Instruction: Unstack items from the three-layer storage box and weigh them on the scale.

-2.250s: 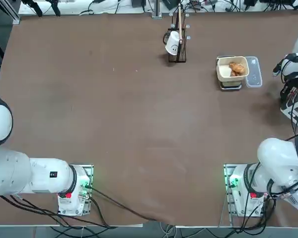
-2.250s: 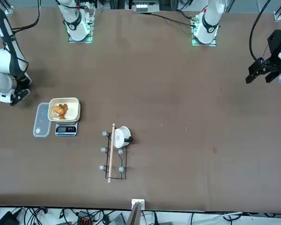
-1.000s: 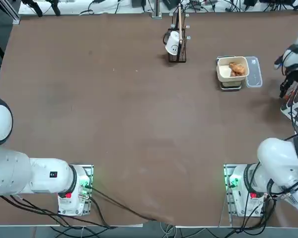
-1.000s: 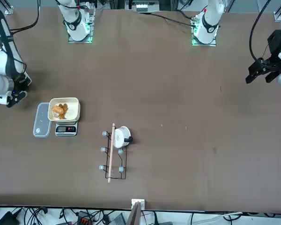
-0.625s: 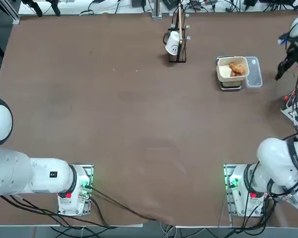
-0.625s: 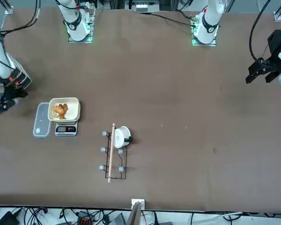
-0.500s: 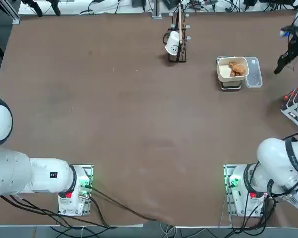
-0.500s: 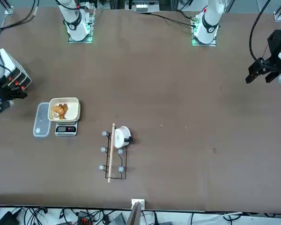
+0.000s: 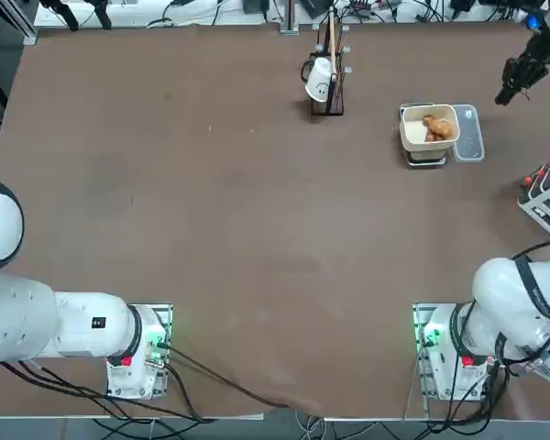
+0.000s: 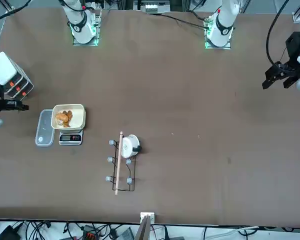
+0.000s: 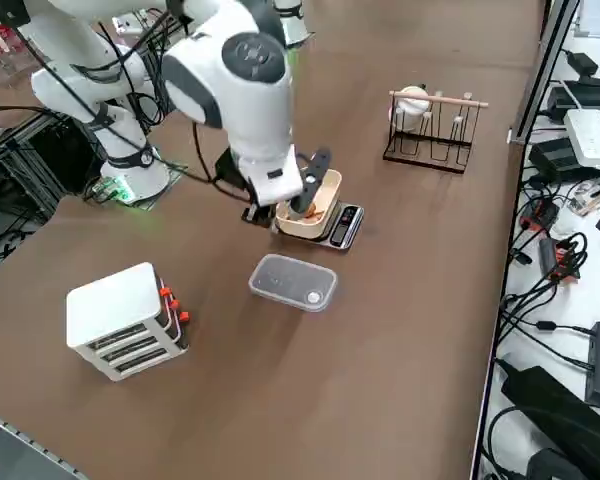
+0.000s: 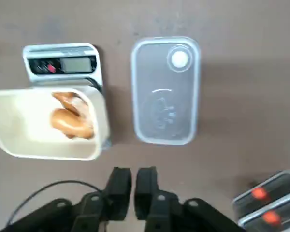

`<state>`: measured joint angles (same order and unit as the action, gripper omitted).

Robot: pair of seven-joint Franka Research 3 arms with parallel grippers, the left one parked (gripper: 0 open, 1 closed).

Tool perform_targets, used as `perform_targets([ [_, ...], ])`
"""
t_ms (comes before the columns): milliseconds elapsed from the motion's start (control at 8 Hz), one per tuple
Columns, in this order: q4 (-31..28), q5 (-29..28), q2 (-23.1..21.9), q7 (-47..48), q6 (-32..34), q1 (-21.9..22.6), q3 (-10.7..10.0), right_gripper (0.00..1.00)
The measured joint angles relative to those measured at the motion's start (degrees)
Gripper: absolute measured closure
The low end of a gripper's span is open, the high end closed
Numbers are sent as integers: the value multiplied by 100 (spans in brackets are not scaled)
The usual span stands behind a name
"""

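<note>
Two items (image 12: 71,117) already in cream tub (image 12: 19,140) on scale (image 12: 63,64). Right gripper (image 12: 133,186) hangs above table near clear lid (image 12: 165,92), fingers nearly closed w/ narrow gap, empty. Storage box (image 11: 125,318) well apart; contents not visible, remaining count unknown.

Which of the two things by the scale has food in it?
The cream tub sitting on the scale holds brown pieces. The clear thing beside it is just a lid.

A brown table (image 9: 211,211) with cables (image 11: 550,300) trailing along its edge.
</note>
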<state>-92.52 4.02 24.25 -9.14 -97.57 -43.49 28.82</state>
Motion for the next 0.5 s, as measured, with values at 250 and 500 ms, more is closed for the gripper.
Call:
perform_targets([
  [250, 385, -105, -10, 975, 507, 162, 3, 44],
  [500, 815, -108, -21, 1177, 1155, 169, 0, 6],
])
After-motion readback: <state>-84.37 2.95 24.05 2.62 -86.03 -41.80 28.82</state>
